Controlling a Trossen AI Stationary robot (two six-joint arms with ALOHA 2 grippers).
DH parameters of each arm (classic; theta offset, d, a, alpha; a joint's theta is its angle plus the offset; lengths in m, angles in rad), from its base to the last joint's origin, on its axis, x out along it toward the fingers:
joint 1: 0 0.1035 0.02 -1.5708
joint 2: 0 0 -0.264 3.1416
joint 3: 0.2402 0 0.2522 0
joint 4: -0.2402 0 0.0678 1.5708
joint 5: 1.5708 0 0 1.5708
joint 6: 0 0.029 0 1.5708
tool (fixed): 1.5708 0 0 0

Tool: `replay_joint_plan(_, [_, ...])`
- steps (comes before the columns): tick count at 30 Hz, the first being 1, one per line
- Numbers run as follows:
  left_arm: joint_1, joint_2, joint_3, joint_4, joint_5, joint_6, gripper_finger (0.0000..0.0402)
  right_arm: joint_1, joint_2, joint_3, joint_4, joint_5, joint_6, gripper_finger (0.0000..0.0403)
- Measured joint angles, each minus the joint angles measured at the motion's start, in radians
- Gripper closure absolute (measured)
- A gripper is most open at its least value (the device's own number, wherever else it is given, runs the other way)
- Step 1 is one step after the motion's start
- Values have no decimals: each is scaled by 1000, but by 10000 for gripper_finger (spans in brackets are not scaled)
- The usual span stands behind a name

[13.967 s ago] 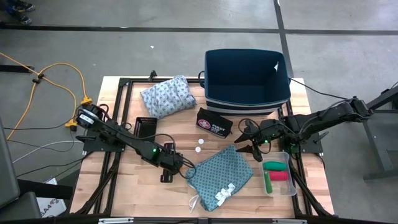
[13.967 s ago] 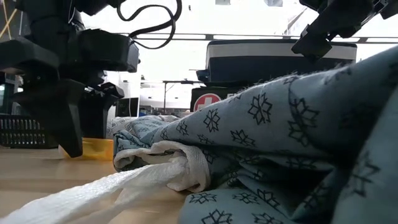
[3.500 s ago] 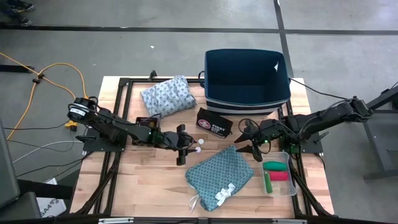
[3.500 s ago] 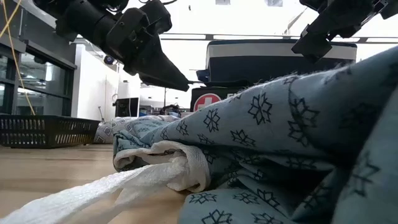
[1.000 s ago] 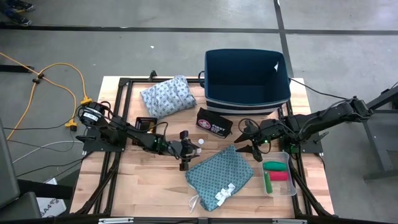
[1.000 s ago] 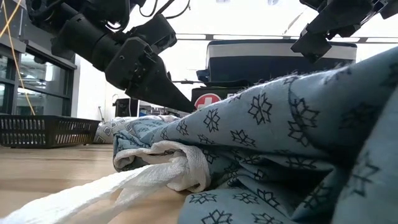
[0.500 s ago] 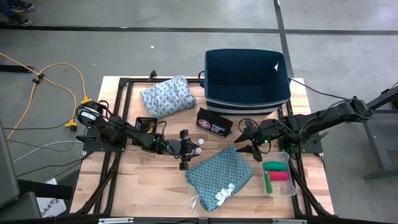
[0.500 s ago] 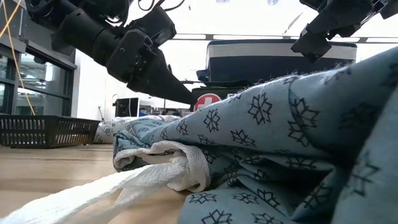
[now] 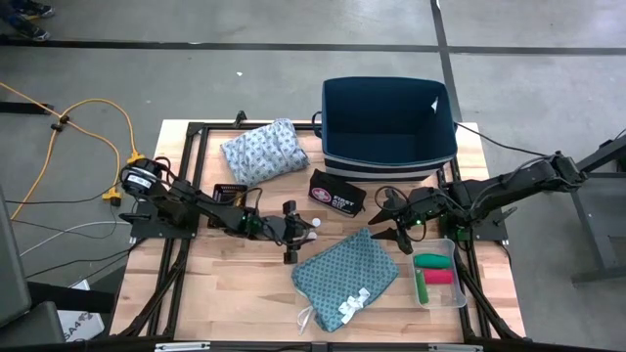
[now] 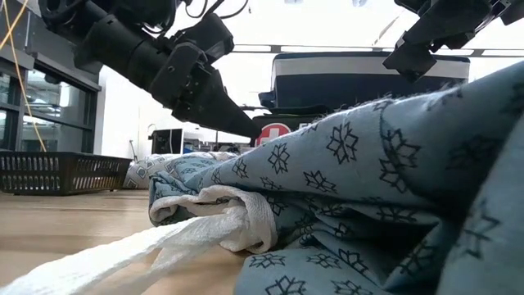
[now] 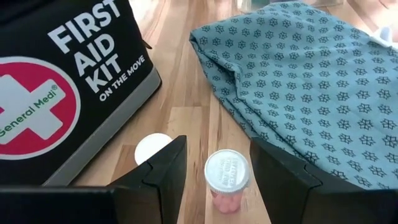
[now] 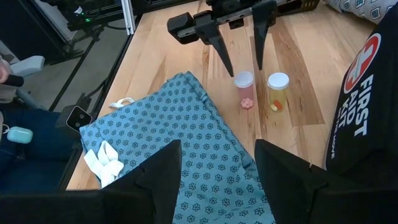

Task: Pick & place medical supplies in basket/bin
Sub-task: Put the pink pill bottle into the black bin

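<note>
First aid kit (image 11: 56,93) cut off at frame edge; second vial (image 11: 151,148) half hidden behind the jaws.

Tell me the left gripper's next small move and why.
Probably ease forward and down, then close. The left gripper is open, its fingers either side of the pink-filled vial but not touching it. The vial stands upright on the table, beside a second vial, next to the teal cloth.
</note>
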Motion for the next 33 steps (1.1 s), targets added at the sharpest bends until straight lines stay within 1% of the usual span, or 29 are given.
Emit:
replay_joint_plan(13, [4, 0, 0, -52, 1, -64, 231, 0, 0, 0, 0, 0, 0, 211])
replay_joint_plan(33, [-5, 0, 2, -66, 2, -68, 231, 0, 0, 0, 0, 0, 0, 211])
